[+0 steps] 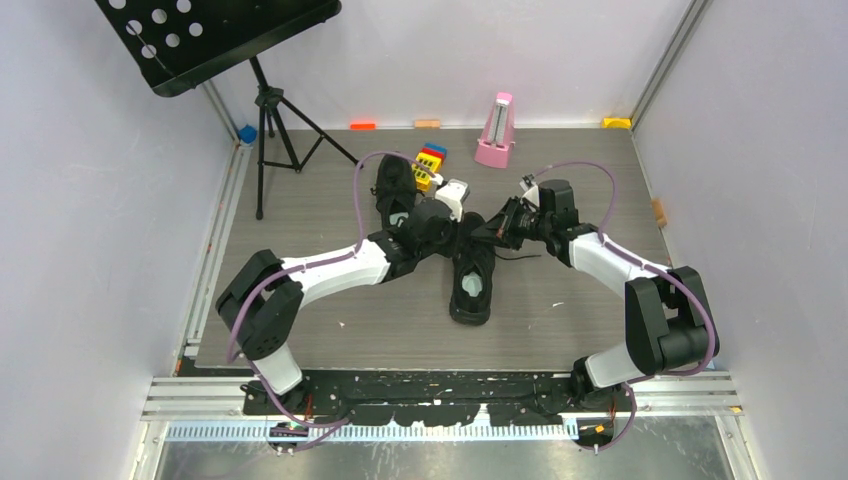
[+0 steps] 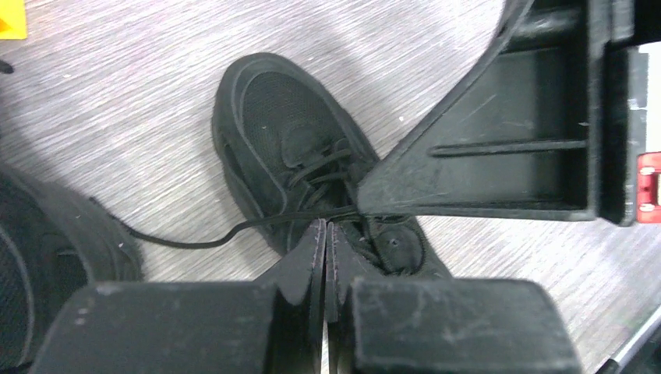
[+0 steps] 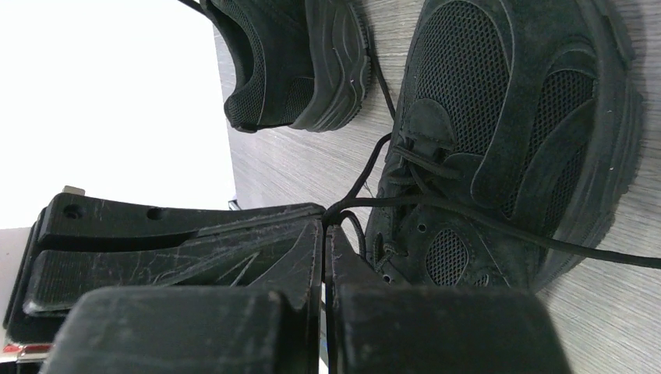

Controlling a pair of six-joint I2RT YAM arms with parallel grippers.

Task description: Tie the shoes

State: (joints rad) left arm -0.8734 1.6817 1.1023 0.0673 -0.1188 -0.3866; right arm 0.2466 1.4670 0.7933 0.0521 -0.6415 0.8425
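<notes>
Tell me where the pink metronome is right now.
In the top view the metronome stands at the far edge of the table, slightly right of centre, just right of the coloured blocks.

Lab test cell: plain pale walls [image 1: 450,50], aluminium frame rails [image 1: 190,400].
</notes>
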